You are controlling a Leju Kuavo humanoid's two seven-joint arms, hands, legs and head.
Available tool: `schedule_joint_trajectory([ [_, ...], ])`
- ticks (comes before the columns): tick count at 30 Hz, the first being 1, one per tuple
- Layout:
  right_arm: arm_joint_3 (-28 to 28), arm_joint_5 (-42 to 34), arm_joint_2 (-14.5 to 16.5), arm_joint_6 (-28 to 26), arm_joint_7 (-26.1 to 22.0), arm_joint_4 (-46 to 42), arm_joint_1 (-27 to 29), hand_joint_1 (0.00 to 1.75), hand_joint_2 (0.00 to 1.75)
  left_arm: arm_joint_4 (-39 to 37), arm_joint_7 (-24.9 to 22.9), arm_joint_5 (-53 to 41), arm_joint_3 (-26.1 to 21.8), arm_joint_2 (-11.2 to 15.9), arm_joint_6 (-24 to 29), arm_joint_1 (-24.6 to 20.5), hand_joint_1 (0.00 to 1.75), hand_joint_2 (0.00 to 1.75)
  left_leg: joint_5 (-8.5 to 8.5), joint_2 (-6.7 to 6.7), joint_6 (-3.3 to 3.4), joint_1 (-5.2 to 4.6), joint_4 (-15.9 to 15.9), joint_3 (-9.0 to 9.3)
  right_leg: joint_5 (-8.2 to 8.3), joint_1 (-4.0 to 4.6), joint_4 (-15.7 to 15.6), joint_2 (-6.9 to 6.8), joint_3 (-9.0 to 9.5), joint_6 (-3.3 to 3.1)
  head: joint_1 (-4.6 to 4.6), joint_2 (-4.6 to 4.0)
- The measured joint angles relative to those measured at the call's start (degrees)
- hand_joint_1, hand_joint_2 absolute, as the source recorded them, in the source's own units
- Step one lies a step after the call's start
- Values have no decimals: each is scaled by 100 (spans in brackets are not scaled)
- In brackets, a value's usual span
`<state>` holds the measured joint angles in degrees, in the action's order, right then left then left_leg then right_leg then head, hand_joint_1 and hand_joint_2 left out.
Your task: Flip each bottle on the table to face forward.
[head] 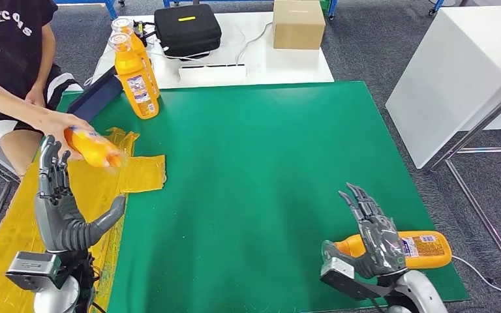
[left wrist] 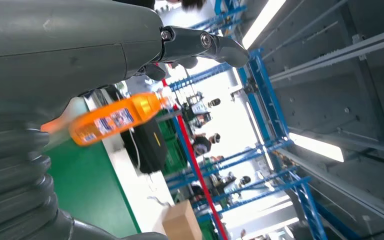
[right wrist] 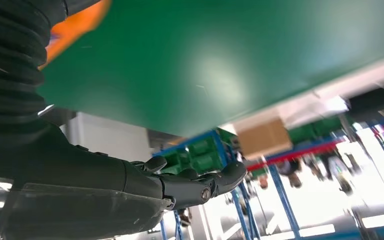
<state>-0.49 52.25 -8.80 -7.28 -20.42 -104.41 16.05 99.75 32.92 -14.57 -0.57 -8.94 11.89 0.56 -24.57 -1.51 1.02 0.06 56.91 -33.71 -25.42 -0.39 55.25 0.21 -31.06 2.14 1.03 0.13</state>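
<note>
step: handover, my read. A person's hand (head: 55,122) holds an orange bottle (head: 93,148) sideways just above the left hand (head: 62,202), over the yellow cloth (head: 140,173) at the table's left edge. No flip begun yet on this bottle.
next move: prob left hand needs to close round the bottle body once it sits in the palm, then turn it so label faces fwd and stand it on the green table (head: 261,163). Needs thumb opposite the fingers, bottle is round + slick, could roll out.
left hand: fingers apart, pointing up, thumb out to the side, palm toward the bottle. Holds nothing. Fingertips v. close to bottle, contact can't tell. In left wrist view the bottle (left wrist: 115,119) sits between thumb and fingers, not clamped.
right hand (head: 373,235): fingers spread, up, holding nothing. It's in front of a 2nd orange bottle lying on side (head: 424,249) at near right table edge, cap toward table centre. Touching or just above: can't tell.
done bottles: two upright bottles (head: 137,78) at far left of table, front one's label faces camera.
other: black case (head: 187,29) + cardboard box (head: 298,23) on white table behind.
risk: bottle dropped if person lets go before the grip is made.
</note>
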Motion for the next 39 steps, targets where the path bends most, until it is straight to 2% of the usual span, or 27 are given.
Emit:
schedule_joint_trajectory([
  [5, -707, 234, -541, 788, -22, 181, 214, 0, 175, -174, 6, 81, 39, -1, -84, -202, 0, 175, 0, 0, 1, 0, 1, 4, 1, -1, 0, 1, 4, 1, 0, 0],
  [12, -1165, 729, -965, 1091, 289, 562, 330, 0, 175, -231, -13, 185, 133, -22, -141, -277, 0, 175, -1, 5, 1, 0, 1, 4, 1, 0, 0, 2, 3, 1, 1, 0],
  [16, -1246, 973, -1034, 1076, 466, 852, 264, 0, 175, -231, -19, 223, 156, -54, -188, -277, 0, 175, -1, 4, 1, 1, 1, 4, 1, 1, 0, 2, 3, 1, 2, 0],
  [30, -1253, 1014, -1081, 1078, 499, 1236, 186, 0, 175, -231, -20, 231, 220, -84, -196, -276, 0, 175, 0, 2, 1, 0, 1, 5, 1, 0, 0, 2, 6, 1, 2, 0],
  [35, -1246, 1406, -1082, 974, 831, 1626, -14, 0, 175, -231, -61, 227, 221, -91, -186, -269, 0, 175, 0, 4, 1, 1, 1, 7, 1, 2, 0, 2, 7, 1, 2, 0],
  [39, -1233, 1527, -1058, 871, 880, 1855, -178, 0, 175, -234, -84, 218, 221, -92, -205, -269, 0, 175, -1, 19, 2, 1, 0, 18, 1, 3, 0, 8, 14, 1, 1, 0],
])
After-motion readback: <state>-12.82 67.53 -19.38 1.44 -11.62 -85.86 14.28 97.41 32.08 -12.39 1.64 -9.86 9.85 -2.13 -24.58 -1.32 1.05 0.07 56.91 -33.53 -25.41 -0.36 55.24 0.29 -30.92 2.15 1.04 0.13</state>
